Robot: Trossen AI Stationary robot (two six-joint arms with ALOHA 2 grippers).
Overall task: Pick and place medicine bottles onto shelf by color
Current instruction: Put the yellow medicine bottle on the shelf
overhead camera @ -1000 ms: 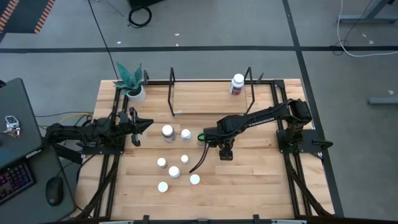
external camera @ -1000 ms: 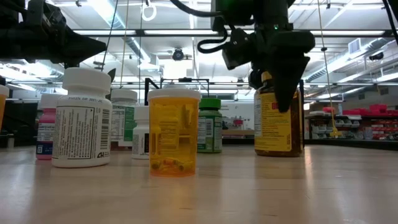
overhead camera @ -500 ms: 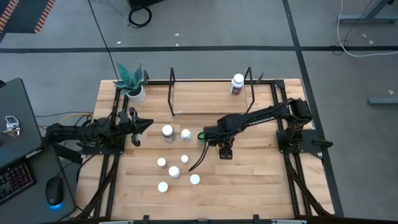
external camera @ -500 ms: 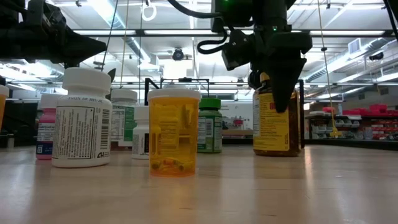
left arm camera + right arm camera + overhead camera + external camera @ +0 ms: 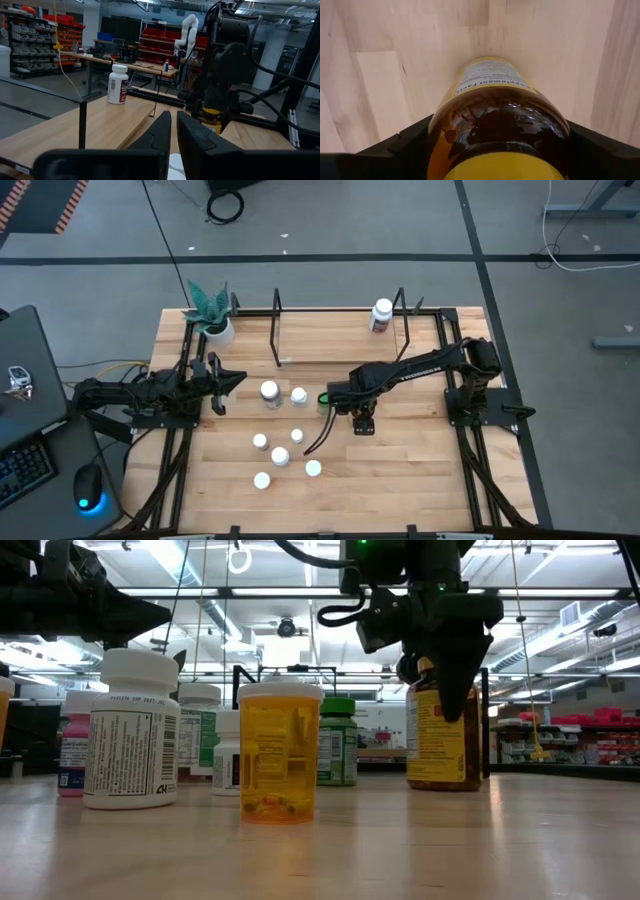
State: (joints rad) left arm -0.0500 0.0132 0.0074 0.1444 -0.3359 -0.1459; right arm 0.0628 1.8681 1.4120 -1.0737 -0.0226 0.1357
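- The amber bottle (image 5: 445,735) stood upright near table centre, long axis vertical, yellow cap up, base on the wooden tabletop (image 5: 400,460).
- The right gripper (image 5: 364,421) came down from above, its fingers pinching the bottle's upper part.
- The left gripper (image 5: 222,381) waited at the table's left, jaws nearly pressed together.
- One white bottle (image 5: 381,315) stood upright on the shelf (image 5: 330,335).

Bright even overhead light, ceiling strip glare in low view, blurred foreground

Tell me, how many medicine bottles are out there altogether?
10. One white bottle stands on the shelf. Eight loose bottles cluster mid-table. One amber bottle sits in the right gripper. Others may be hidden.
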